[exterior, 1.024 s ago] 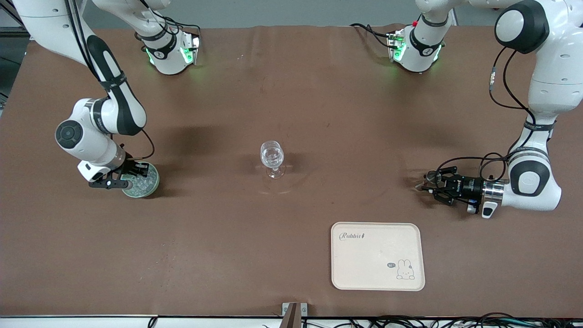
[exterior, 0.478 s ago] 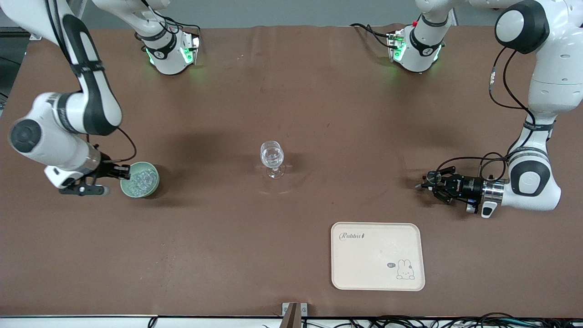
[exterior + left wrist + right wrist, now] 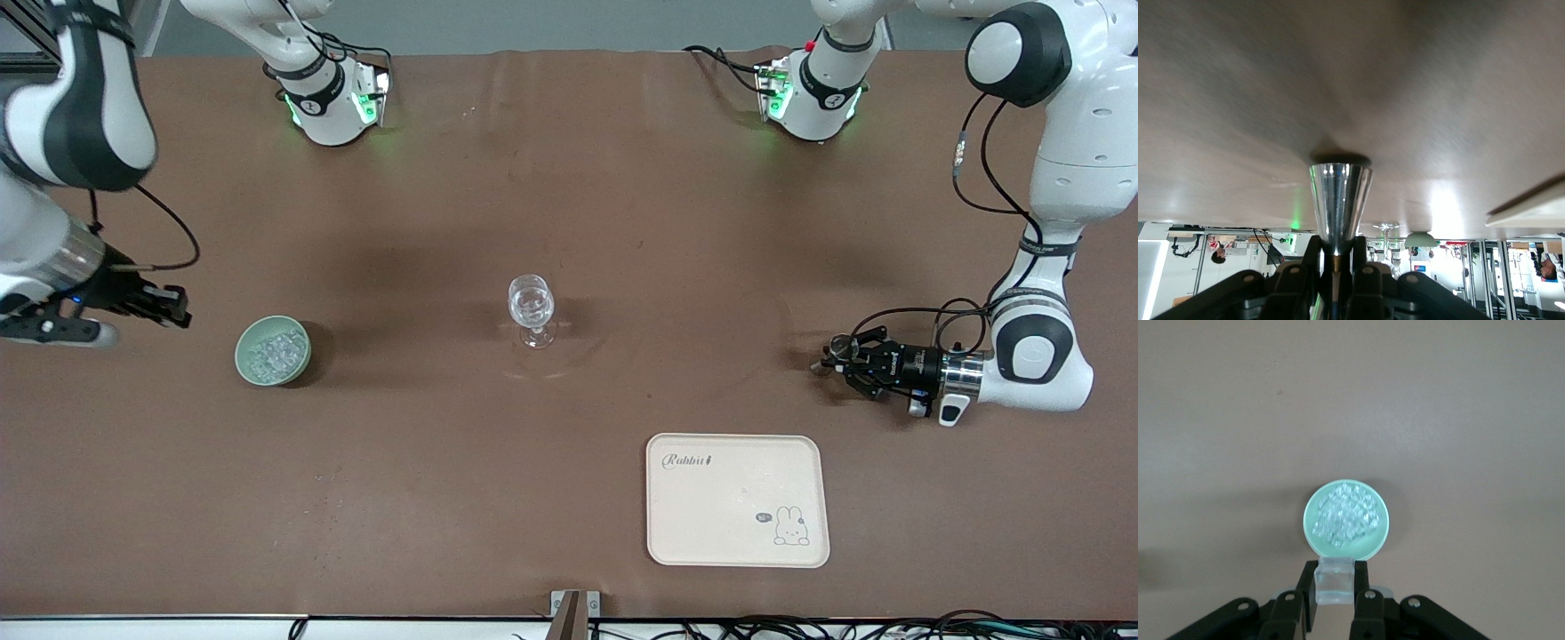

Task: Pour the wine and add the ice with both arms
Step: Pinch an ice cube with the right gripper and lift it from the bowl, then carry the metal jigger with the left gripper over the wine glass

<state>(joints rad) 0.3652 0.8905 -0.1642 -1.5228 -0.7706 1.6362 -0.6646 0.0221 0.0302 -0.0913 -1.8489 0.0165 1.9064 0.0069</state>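
Observation:
A pale green bowl [image 3: 302, 357] holds a heap of ice [image 3: 269, 349] toward the right arm's end of the table. My right gripper [image 3: 174, 308] is up over the table beside the bowl. In the right wrist view it [image 3: 1335, 577] is shut on one clear ice cube [image 3: 1335, 585], just off the rim of the bowl [image 3: 1310, 520]. A clear stemmed glass [image 3: 531, 307] stands mid-table. My left gripper [image 3: 829, 363] is low over the table toward the left arm's end. It [image 3: 1338, 250] is shut on a silver cone-shaped metal cup [image 3: 1339, 193].
A cream tray [image 3: 736, 533] with a rabbit print lies nearer the front camera, between the glass and the left gripper. The two arm bases [image 3: 333, 107] [image 3: 813, 98] stand at the table's back edge. Brown cloth covers the table.
My right gripper has lifted out of the bowl with an ice cube and moved toward the right arm's end of the table. The left arm has barely moved.

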